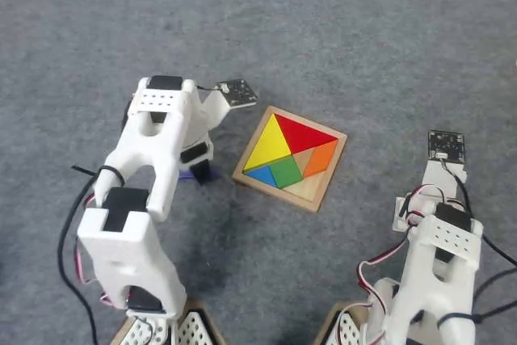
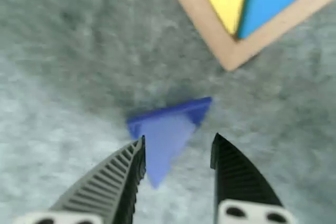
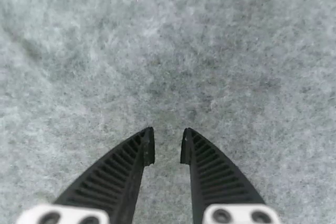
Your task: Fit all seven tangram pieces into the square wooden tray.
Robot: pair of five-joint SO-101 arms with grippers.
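Observation:
The square wooden tray (image 1: pixel 321 192) lies tilted like a diamond at the table's middle. It holds yellow (image 1: pixel 269 147), red (image 1: pixel 304 132), orange (image 1: pixel 321 157), green (image 1: pixel 285 172) and blue (image 1: pixel 261 174) pieces, with bare wood beside them. A loose blue triangle (image 2: pixel 167 132) lies on the carpet just off the tray's corner (image 2: pixel 231 59). My left gripper (image 2: pixel 178 139) is open, low over this triangle, one finger on each side. In the high view the left gripper (image 1: pixel 200 169) stands left of the tray. My right gripper (image 3: pixel 167 145) hangs over bare carpet, open by a narrow gap and holding nothing.
Grey carpet covers the whole table. The right arm (image 1: pixel 440 240) stands folded at the near right, well away from the tray. Both arm bases sit at the near edge.

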